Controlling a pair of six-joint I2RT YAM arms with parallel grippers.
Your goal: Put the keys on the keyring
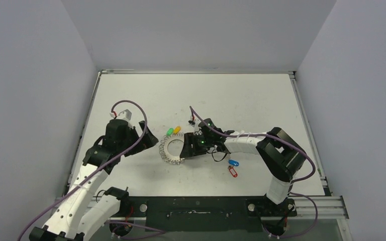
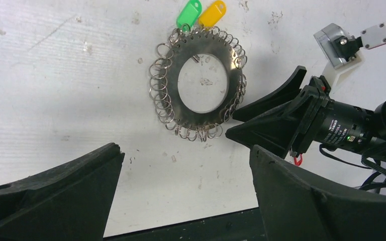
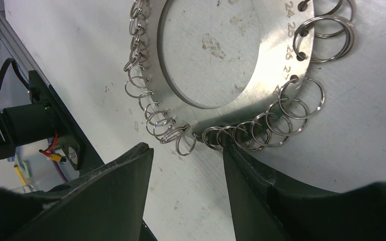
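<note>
Keyring (image 3: 276, 40) flat on counter (image 1: 241, 100), looped rim right at the tips of your right pincer (image 3: 186, 150). Its jaws stand apart and empty, one fingertip over the loops. Your left pincer (image 2: 183, 150) is spread wide, holding nothing, keyring just ahead of it. Blue-tag key (image 1: 234, 163) and red-tag key (image 1: 232, 172) lie loose behind the right pincer, beside its arm. Green tag (image 2: 189, 13) and yellow tag (image 2: 213, 13) sit at the rim's far side from the left pincer.

Can't really make out the blades on the blue-tagged key (image 1: 234, 163) or the red-tagged key (image 1: 232, 172) from the top view, way too tiny. Can't see the right side of the keyring (image 1: 167, 150) under the right gripper (image 1: 185, 149) there either. Chopped off by the top edge in the right wrist view, and no reading the stamped numbers (image 3: 290, 28) past 26.
</note>
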